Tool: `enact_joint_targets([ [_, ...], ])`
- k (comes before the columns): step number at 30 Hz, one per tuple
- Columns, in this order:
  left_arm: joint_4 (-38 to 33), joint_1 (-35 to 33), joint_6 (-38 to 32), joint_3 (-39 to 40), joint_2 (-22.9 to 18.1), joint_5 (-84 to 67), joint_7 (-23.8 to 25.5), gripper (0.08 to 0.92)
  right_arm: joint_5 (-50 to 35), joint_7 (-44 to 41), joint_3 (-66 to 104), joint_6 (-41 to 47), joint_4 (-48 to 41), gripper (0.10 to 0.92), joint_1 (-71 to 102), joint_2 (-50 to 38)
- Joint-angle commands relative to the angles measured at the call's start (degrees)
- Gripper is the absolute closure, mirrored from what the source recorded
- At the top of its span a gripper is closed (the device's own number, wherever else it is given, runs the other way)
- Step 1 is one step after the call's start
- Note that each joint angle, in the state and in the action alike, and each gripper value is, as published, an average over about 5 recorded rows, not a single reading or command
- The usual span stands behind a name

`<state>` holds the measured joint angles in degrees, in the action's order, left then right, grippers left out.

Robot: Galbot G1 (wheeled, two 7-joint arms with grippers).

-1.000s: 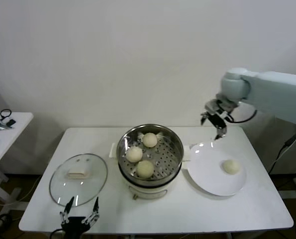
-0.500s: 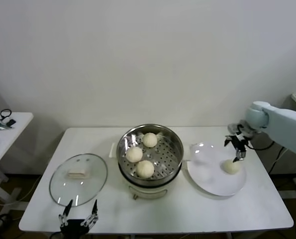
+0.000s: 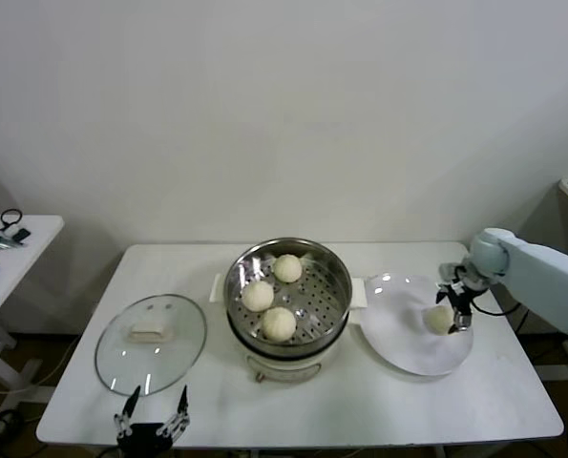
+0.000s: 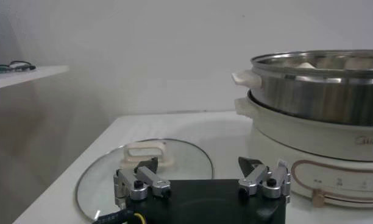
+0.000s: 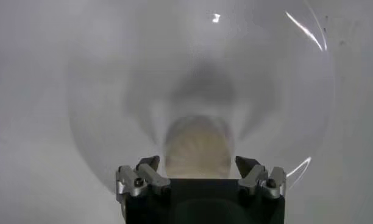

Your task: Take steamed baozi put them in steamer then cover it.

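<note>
On the plate (image 3: 398, 343), baozi (image 5: 197, 146) sits between spread fingers (image 5: 151, 173).

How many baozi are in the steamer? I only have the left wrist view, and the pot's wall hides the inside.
Observer: Three baozi lie on the perforated tray of the steamer.
Operator: Where is the fourth?
Observer: The fourth baozi sits on a white plate to the right of the steamer.
Operator: My left tool hangs open by the glass lid. And the right one?
Observer: The right tool is down over that fourth baozi, with its fingers open on either side and not yet closed on it.
</note>
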<state>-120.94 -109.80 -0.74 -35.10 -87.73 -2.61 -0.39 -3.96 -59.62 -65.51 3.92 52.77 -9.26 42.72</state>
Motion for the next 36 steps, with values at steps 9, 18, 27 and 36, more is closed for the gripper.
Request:
enact_joint_targets([
  [9,-0.15,0.05,0.02,0.12,0.33,0.04,-0.06,0.177,-3.13,0.09,-3.46,2.43,4.06,0.347,-4.36,-2.24],
  [18,-0.54,0.47,0.85,0.48,1.05,-0.15,0.34,0.177,-24.62,0.74,-34.25,8.79,21.67,0.363,-42.36,1.35],
  [27,-0.56,1.0,1.19,0.79,1.82,-0.54,0.7,0.177,-45.38,4.93,-34.76,17.12,37.96,0.372,-56.52,12.43],
  [36,-1.44,0.88,1.39,0.43,2.41,-1.02,0.81,0.177,-47.89,13.52,-28.8,24.61,38.82,0.372,-45.5,22.63],
])
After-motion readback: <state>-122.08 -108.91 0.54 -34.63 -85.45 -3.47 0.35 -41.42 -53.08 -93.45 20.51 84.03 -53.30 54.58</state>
